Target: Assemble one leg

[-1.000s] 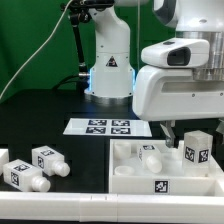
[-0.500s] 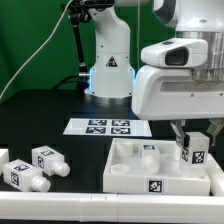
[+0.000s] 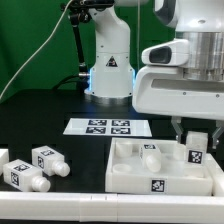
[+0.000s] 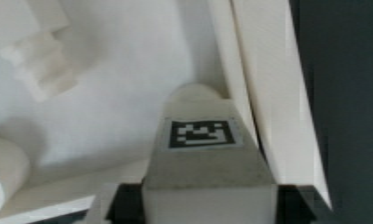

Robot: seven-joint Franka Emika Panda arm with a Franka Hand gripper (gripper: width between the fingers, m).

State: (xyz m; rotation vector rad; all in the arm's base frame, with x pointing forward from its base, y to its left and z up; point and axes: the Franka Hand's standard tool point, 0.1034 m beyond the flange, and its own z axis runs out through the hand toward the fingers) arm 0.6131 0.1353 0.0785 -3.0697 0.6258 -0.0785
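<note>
My gripper (image 3: 196,140) is shut on a leg (image 3: 195,151), a small white block with a black-and-white tag, and holds it upright down inside the white square tray (image 3: 130,172) at its near corner on the exterior view's right. In the wrist view the leg (image 4: 204,145) fills the space between my dark fingers (image 4: 126,203), right next to the tray's raised rim (image 4: 263,90). Two more legs (image 3: 48,160) (image 3: 22,175) lie on the table at the exterior view's left. Another leg (image 3: 150,152) lies inside the tray.
The marker board (image 3: 104,126) lies flat behind the tray. The robot's white base (image 3: 108,70) stands at the back. A long white bar (image 3: 60,208) runs along the front edge.
My gripper has turned the held leg in the tray's corner over the last second.
</note>
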